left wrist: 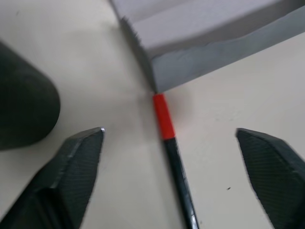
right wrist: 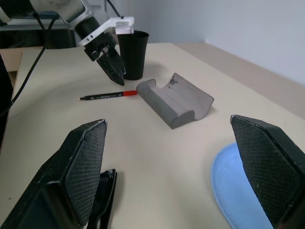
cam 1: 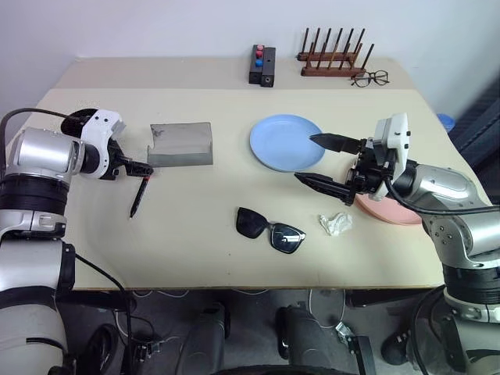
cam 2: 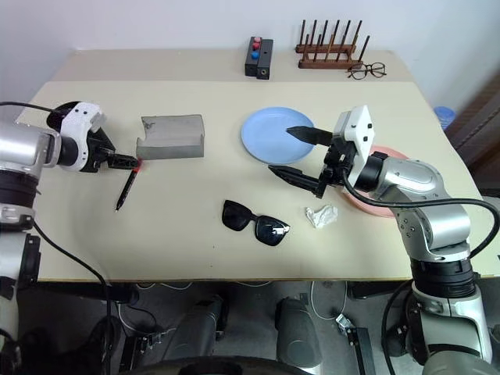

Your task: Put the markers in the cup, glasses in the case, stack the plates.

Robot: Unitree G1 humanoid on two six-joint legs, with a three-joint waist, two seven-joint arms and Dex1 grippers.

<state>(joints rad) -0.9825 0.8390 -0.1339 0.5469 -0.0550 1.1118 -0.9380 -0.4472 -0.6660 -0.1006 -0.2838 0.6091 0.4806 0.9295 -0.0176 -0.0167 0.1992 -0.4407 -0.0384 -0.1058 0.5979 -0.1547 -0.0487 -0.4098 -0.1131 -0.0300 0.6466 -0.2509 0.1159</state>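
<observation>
Looking down from the head, you see the marker point(cam 1: 140, 196) flat on the table point(cam 1: 195, 250) beside the case point(cam 1: 181, 144). Your left wrist shows the left gripper point(left wrist: 190, 157) wide above its red end. Your right wrist shows the right gripper point(right wrist: 176, 167) wide, holding nothing.

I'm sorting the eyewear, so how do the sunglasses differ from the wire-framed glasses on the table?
The sunglasses have thick black frames and dark lenses; the wire-framed glasses are thin-rimmed with clear lenses. The sunglasses lie mid-table near the front edge, while the wire-framed glasses sit at the far edge beside the wooden rack. Both rest untouched on the table.
</observation>
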